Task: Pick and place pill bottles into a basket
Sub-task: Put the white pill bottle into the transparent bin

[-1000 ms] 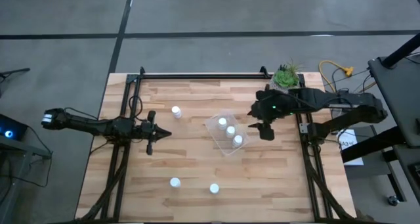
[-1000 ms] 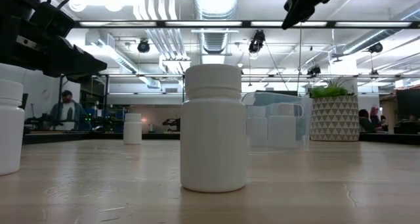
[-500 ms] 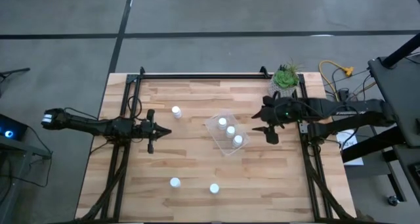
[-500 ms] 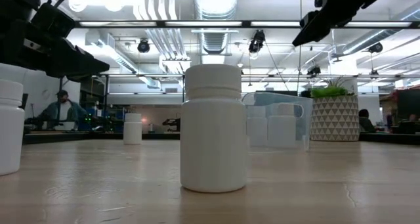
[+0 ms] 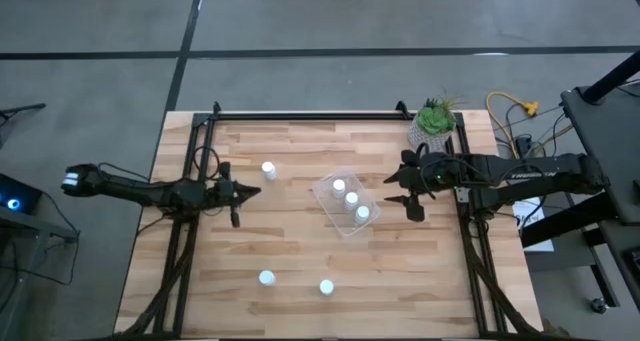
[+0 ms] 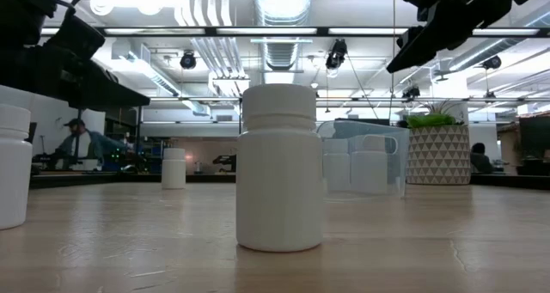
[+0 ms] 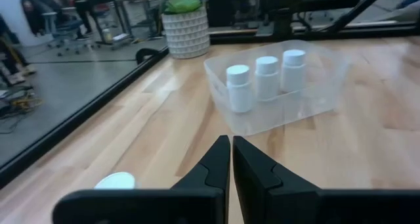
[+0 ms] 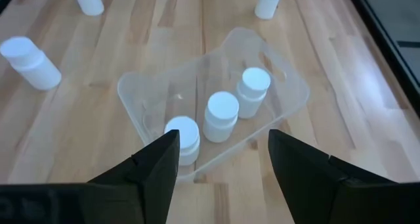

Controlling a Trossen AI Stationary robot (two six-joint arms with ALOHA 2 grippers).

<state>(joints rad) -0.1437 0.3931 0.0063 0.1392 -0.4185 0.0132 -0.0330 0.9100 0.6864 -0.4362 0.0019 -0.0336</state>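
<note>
The basket (image 5: 347, 203), a clear tub, stands mid-table with three white pill bottles (image 8: 222, 115) upright inside. Three more bottles stand on the wood: one far left of the basket (image 5: 268, 169) and two near the front edge (image 5: 266, 277) (image 5: 326, 287). My left gripper (image 5: 240, 191) is shut and empty, left of the basket and just nearer than the far-left bottle; its fingers (image 7: 231, 159) point at the basket (image 7: 275, 86). My right gripper (image 5: 398, 186) is open and empty above the table, right of the basket; its fingers (image 8: 223, 159) stand apart, facing it.
A pale patterned pot with a green plant (image 5: 433, 121) stands at the far right, behind my right arm. Black frame rails run along the table's left, right and far sides. In the low view a bottle (image 6: 279, 177) stands close in front; people sit in the room behind.
My right gripper has come down a little beside the basket, staying open and empty. My left gripper has edged a little toward the table's far side, still shut. The bottles and the basket have not moved.
</note>
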